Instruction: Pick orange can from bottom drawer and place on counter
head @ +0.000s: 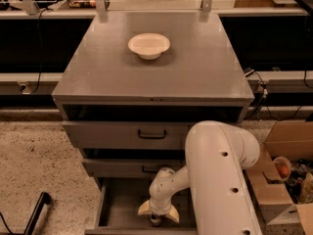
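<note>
My gripper points down inside the open bottom drawer, near its front middle. Its two cream fingers are spread apart. A small dark round thing shows low between the fingers; I cannot tell whether it is the orange can, which is otherwise hidden. The grey counter on top of the cabinet lies above and behind the arm. The big white arm covers the drawer's right part.
A white bowl sits on the counter's far middle. The two upper drawers with black handles are closed. A cardboard box with clutter stands on the floor at right. A black leg shows at lower left.
</note>
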`<state>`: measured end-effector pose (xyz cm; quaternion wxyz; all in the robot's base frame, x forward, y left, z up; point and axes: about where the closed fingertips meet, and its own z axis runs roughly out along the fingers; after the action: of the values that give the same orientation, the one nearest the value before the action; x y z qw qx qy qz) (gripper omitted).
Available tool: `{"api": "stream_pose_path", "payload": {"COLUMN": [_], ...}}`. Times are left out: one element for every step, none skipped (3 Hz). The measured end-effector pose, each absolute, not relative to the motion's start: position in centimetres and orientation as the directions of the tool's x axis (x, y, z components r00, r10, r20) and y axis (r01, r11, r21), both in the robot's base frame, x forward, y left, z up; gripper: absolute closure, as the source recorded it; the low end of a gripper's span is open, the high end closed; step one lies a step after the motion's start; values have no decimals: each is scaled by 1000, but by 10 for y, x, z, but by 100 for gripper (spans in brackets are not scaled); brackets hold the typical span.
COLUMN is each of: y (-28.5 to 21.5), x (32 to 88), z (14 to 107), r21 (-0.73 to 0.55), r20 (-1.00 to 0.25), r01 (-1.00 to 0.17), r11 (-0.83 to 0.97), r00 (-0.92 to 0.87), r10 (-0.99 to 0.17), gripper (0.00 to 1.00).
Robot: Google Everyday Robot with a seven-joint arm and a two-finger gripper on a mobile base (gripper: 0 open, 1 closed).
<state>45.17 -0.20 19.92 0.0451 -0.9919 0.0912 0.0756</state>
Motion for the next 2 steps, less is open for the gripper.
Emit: {"api": "stream_pose_path", "payload": {"y": [-2, 2], "x": [451, 453], "z": [198, 191], "r21": [-79, -98], "r20": [-158, -158], "r01": [-189, -195], "r11": [-979, -976], "r00": [972, 971], "r10": [-175, -178], "gripper": [0, 0]}}
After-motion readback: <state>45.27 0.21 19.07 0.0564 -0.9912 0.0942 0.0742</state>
